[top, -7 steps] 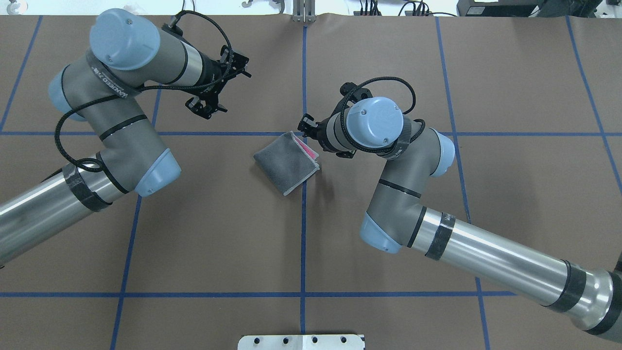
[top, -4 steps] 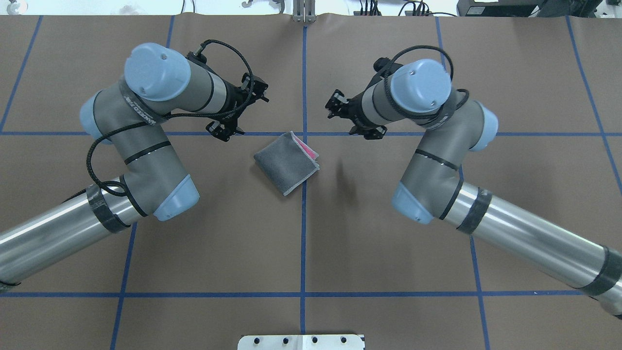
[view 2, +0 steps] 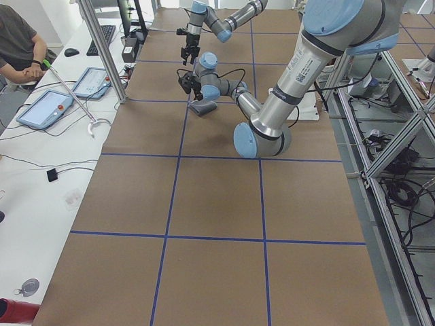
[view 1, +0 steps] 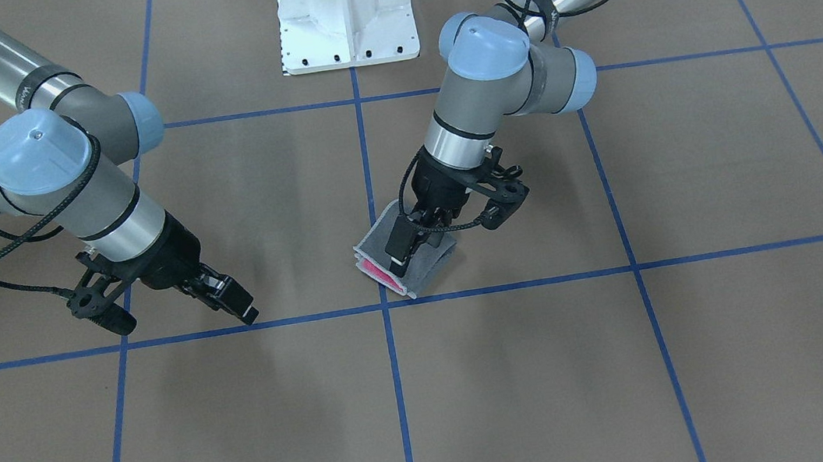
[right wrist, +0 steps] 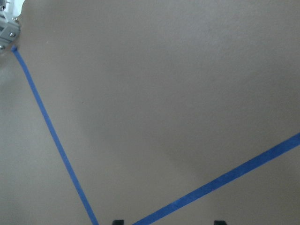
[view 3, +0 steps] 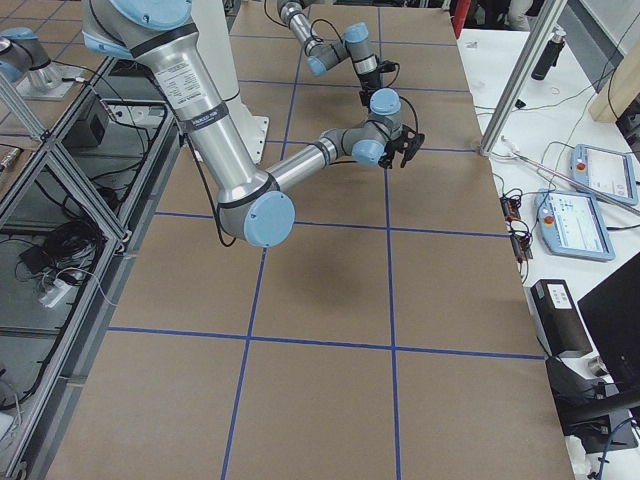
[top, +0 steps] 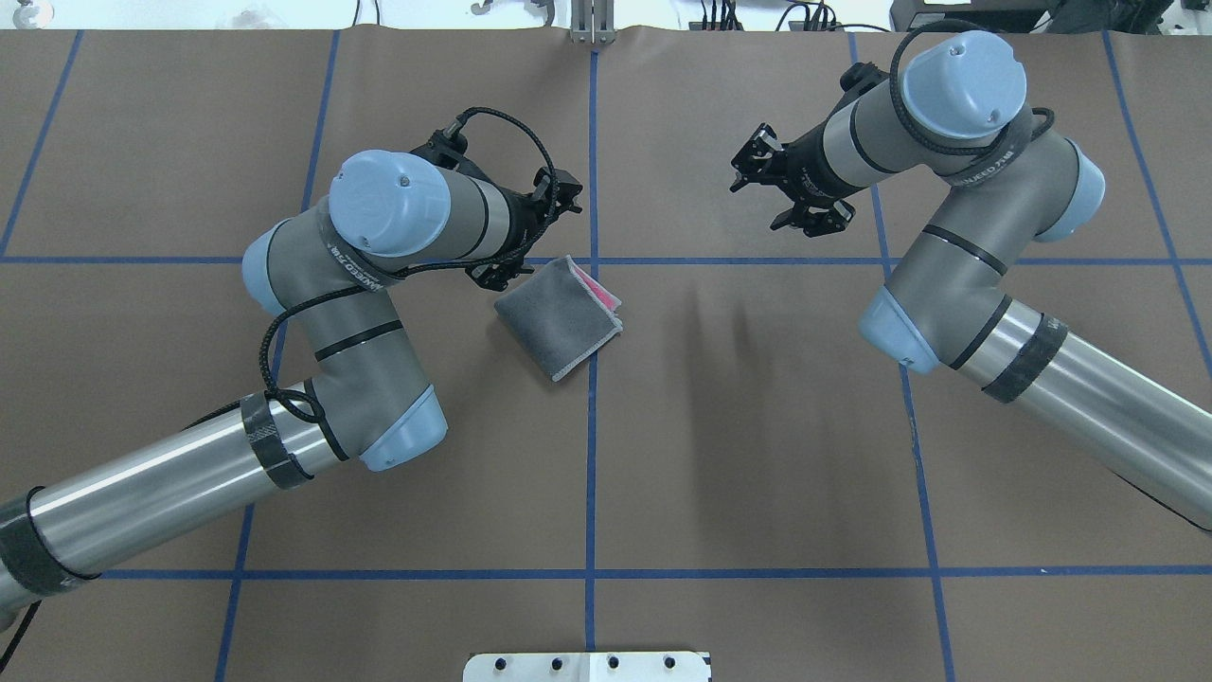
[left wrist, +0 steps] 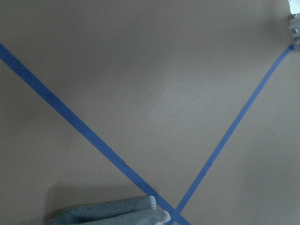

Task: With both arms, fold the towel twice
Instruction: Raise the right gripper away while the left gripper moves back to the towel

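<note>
White lettering on the black strap point(top: 343, 268) wrapped round the left silver-grey robot arm point(top: 170, 483) appears to read "WANDEED". The characters after it are too small to make out. The right silver-grey robot arm point(top: 1089, 398) wears a like strap with what looks like the same word.

The small square terry towel point(top: 557, 320) lies folded on the brown paper-covered tabletop point(top: 757, 455). Its grey face is outward, with a sliver of pink at its open edge, and it sits at a crossing of the blue tape lines point(top: 591, 493).

The left pincer point(view 1: 399, 254) hangs above the tabletop just beyond the towel's far corner, not touching it. Its jaws are wide apart. The right pincer point(view 1: 242, 305) hovers well apart from the towel, holding nothing. Its two fingertips point(right wrist: 117, 221) show spread wide in its wrist view.
</note>
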`<state>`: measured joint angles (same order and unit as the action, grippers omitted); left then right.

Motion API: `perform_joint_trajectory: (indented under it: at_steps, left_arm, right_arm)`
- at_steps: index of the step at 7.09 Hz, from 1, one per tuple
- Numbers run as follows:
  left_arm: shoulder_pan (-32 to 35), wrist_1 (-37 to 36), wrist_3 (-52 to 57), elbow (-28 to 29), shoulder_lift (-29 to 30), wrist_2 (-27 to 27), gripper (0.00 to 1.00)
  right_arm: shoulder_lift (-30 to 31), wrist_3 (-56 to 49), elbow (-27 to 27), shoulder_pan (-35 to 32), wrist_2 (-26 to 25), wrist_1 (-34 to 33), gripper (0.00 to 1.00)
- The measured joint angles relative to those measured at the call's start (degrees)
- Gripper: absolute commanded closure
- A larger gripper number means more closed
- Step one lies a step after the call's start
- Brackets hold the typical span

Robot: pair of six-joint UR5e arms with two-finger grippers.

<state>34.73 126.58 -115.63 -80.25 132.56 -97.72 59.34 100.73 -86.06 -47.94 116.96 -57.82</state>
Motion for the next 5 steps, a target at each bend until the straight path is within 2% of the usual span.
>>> perform_joint_trajectory:
  at_steps: [2,5]
  left_arm:
    - [-0.8,2.9,0.2,4.1,1.1,1.9,0.01]
    - [-2.1,3.6,0.7,6.4,0.9,2.5,0.01]
  right_arm:
    - [0.8,0.0,-0.1,-0.8,0.2,0.0,0.28]
    - [1.1,0.0,-0.2,-1.0,0.2,-0.2,0.28]
